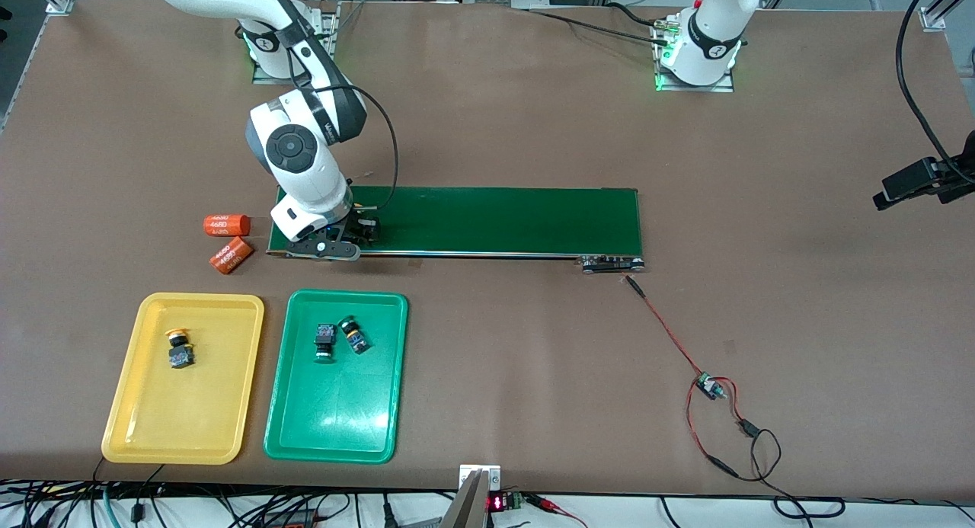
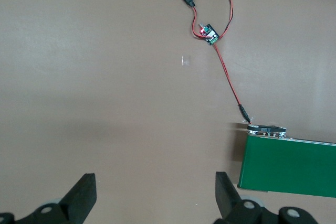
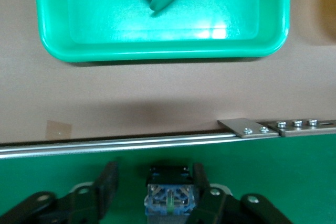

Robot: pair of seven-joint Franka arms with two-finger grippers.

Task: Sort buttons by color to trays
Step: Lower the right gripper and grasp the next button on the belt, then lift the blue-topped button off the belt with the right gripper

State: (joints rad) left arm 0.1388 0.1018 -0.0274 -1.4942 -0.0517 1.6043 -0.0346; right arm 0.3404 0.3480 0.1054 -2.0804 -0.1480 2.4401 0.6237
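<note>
One button [image 3: 169, 195] remains on the belt [image 1: 495, 219], and my right gripper [image 3: 152, 187] is down around it at the belt's end toward the right arm. From the right wrist view I see the fingers [image 3: 107, 182] partly closed, one pad touching the dark body's side and the other with a gap to it, so I judge the grasp is closing rather than made; nothing is lifted. I cannot see the cap's colour from here, only the terminal end of the block facing the camera. The button sits squarely between the jaws, its long axis running along them.

Nearer the front camera than the belt lie the two trays, side by side. The green tray [image 1: 335, 429] holds two green-capped buttons [image 1: 324, 342] [image 1: 354, 334], lying close together. The yellow tray [image 1: 183, 436], toward the right arm's end of the table, holds one yellow-capped button [image 1: 180, 349]. By that count I expect the piece on the belt to be yellow and bound for the yellow tray, a short carry toward the front camera.

My left gripper [image 2: 152, 195] waits wide open and empty over bare table [image 2: 105, 77], well apart from the trays. Two orange cylinders [image 1: 227, 225] lie beside the belt's end.
</note>
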